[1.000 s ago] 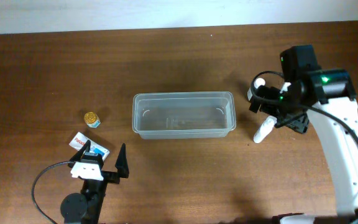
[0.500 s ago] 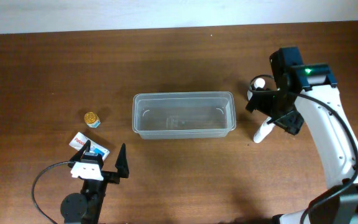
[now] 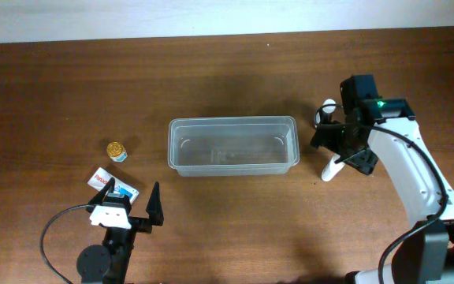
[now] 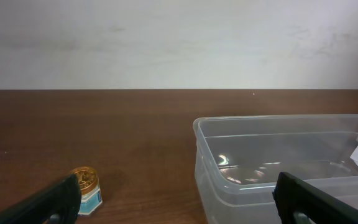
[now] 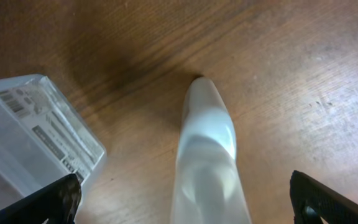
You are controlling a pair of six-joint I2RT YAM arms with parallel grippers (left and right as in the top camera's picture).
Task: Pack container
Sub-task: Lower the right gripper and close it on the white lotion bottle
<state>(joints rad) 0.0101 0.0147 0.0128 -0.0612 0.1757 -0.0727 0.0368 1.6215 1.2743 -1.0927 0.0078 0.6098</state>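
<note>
The clear container (image 3: 233, 146) stands empty at the table's middle; it also shows in the left wrist view (image 4: 278, 162), and its labelled corner shows in the right wrist view (image 5: 30, 137). A white tube (image 3: 332, 169) lies on the table just right of the container. My right gripper (image 3: 339, 154) is open right over it, and in the right wrist view the tube (image 5: 207, 149) lies between the spread fingers (image 5: 194, 202), not gripped. My left gripper (image 3: 128, 207) is open and empty near the front left, and its right finger shows in front of the container.
A small gold-lidded jar (image 3: 116, 150) stands left of the container and shows in the left wrist view (image 4: 86, 186). A white, blue and red packet (image 3: 105, 181) lies by the left gripper. A white-capped bottle (image 3: 327, 106) stands behind the right gripper.
My right arm has shifted left and come down over the white tube. The left arm and the other things have not moved.
</note>
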